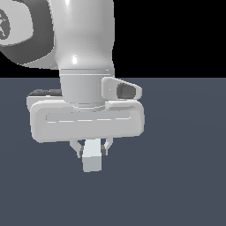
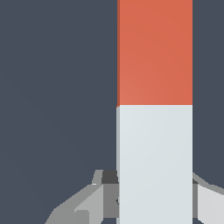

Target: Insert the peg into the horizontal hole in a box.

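End effector (image 1: 92,149) pinching peg (image 2: 155,131) at its white end, orange half sticking out fwd; looks stiff, light, slick-sided, so grip near the pale end seems right w/ firm squeeze; box not in view

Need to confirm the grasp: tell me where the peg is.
The peg sits between the gripper fingers, low-centre in the exterior view; only its white end shows there.
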Controlling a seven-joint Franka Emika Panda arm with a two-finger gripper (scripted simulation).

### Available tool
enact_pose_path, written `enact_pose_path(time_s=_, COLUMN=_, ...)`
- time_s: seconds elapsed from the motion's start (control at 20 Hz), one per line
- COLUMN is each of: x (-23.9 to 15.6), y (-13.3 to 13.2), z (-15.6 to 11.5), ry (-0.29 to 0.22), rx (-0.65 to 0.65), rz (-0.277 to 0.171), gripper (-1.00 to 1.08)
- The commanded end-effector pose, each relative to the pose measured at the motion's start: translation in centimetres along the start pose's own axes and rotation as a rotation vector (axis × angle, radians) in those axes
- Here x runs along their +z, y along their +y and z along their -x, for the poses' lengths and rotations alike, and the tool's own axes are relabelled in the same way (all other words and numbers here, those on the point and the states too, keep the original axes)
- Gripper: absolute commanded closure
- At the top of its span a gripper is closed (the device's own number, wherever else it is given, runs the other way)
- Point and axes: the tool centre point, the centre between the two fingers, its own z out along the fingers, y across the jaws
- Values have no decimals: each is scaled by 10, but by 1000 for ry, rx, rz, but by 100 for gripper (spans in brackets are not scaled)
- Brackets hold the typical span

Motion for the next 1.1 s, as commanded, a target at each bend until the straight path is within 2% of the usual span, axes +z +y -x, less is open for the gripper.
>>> enact_pose_path(time_s=0.0, x=-4, y=5, z=-20, ry=-1, rx=18, rz=2, gripper=108)
enact_pose_path(time_s=0.45, x=-12, y=19, z=-63, ry=-1, rx=54, rz=2, gripper=108)
enact_pose_path(time_s=1.05, x=-12, y=22, z=-69, ry=-1, rx=59, rz=0, gripper=108)
